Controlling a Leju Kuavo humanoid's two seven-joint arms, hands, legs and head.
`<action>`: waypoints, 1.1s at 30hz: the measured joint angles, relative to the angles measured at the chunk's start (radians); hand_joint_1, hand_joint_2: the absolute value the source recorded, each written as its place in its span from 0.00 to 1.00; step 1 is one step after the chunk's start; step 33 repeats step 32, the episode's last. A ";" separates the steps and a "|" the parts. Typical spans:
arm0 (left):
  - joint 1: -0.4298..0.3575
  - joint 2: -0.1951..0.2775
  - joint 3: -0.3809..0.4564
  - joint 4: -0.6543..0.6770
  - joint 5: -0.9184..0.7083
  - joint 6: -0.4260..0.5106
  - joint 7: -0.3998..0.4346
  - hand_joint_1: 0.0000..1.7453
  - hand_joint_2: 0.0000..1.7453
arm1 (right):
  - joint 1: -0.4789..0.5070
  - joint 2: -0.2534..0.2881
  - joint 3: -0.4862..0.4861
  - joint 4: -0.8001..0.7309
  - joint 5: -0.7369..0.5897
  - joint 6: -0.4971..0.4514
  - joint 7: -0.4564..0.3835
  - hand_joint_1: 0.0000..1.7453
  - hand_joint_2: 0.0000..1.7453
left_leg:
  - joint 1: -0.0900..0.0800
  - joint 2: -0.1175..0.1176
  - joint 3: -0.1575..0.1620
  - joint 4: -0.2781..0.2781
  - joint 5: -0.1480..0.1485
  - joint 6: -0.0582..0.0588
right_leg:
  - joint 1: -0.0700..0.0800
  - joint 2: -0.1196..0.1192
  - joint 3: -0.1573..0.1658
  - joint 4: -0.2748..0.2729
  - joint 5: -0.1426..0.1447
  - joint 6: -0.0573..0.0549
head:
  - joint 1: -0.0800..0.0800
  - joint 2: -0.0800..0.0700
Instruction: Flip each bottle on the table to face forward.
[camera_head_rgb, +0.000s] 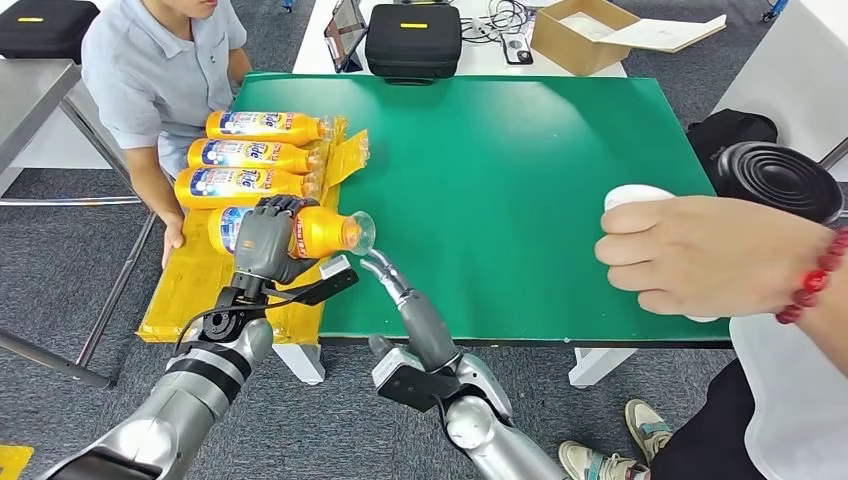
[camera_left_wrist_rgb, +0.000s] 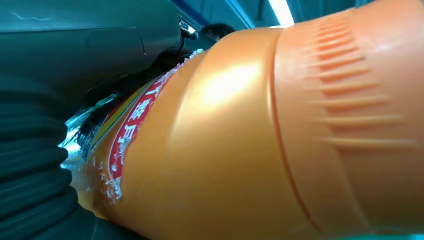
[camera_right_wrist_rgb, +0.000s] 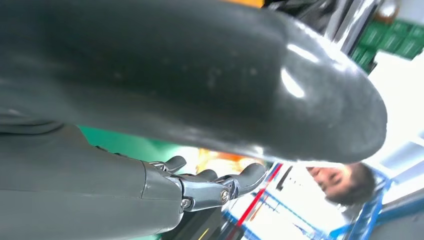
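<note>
Three orange bottles (camera_head_rgb: 262, 155) with blue-and-white labels lie side by side on yellow plastic wrap (camera_head_rgb: 200, 280) at the left end of the green table (camera_head_rgb: 520, 190). A fourth orange bottle (camera_head_rgb: 318, 232) is held up in the air nearest me, its clear cap pointing right. My left hand (camera_head_rgb: 265, 240) grips this bottle around its middle; in the left wrist view its orange body (camera_left_wrist_rgb: 260, 145) and red-edged label sit right against the camera. My right hand (camera_head_rgb: 395, 285) is open, fingers extended just right of the bottle's cap, not holding anything; the right wrist view shows its fingers (camera_right_wrist_rgb: 210, 185) spread.
One person sits at the table's left end, a hand resting by the wrap. Another person's hand (camera_head_rgb: 700, 255) with a red bracelet holds a white cup at the right edge. A black case (camera_head_rgb: 413, 40) and cardboard box (camera_head_rgb: 585, 30) stand on the white table behind.
</note>
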 joint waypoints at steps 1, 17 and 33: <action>-0.013 0.000 0.008 0.038 -0.017 0.000 0.008 1.00 1.00 | 0.001 0.001 0.007 -0.002 -0.003 0.007 0.000 0.00 0.00 | 0.000 0.000 0.000 0.000 0.000 0.000 | 0.000 0.000 0.000 0.000 0.000 0.000 | 0.000 0.000; -0.121 -0.001 0.052 0.350 -0.053 -0.030 0.103 1.00 1.00 | 0.027 0.010 0.046 -0.027 -0.021 0.045 0.000 0.00 0.00 | 0.000 0.000 0.000 0.000 0.000 0.000 | -0.001 0.000 0.000 0.000 0.000 0.000 | 0.000 0.000; -0.130 0.000 0.111 0.379 0.055 -0.080 0.103 1.00 1.00 | 0.064 0.002 0.061 -0.100 -0.047 0.134 0.000 0.00 0.00 | 0.000 0.000 0.000 0.000 0.000 0.000 | 0.000 0.000 0.000 0.000 0.000 0.000 | 0.000 0.000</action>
